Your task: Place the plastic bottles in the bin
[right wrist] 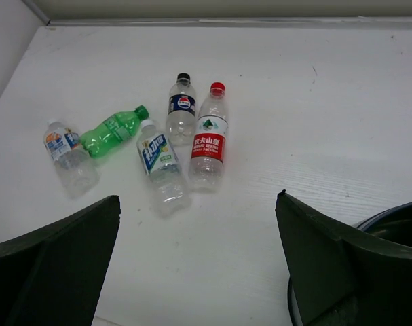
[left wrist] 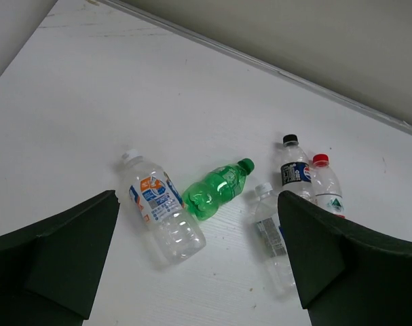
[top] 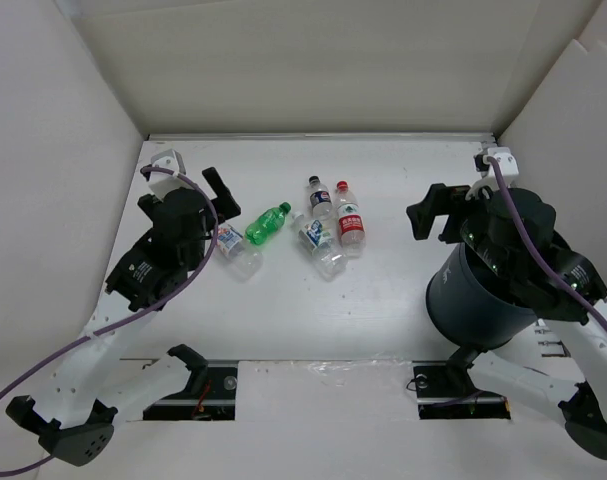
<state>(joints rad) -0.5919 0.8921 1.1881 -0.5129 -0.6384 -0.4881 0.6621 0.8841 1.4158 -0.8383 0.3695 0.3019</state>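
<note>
Several plastic bottles lie on the white table. A clear one with an orange-blue label (top: 233,245) is leftmost, then a green one (top: 267,224), a blue-labelled one (top: 319,243), a black-capped one (top: 319,196) and a red-labelled one (top: 350,220). The dark bin (top: 478,290) stands at the right, partly under my right arm. My left gripper (top: 208,195) is open and empty, above and just left of the orange-labelled bottle (left wrist: 161,207) and green bottle (left wrist: 216,190). My right gripper (top: 433,212) is open and empty, beside the bin's rim (right wrist: 385,216), right of the red-labelled bottle (right wrist: 208,136).
White walls enclose the table at the back (top: 323,135), the left and the right. The arms' base rail (top: 323,375) runs along the near edge. Bare table lies between the bottles and the bin.
</note>
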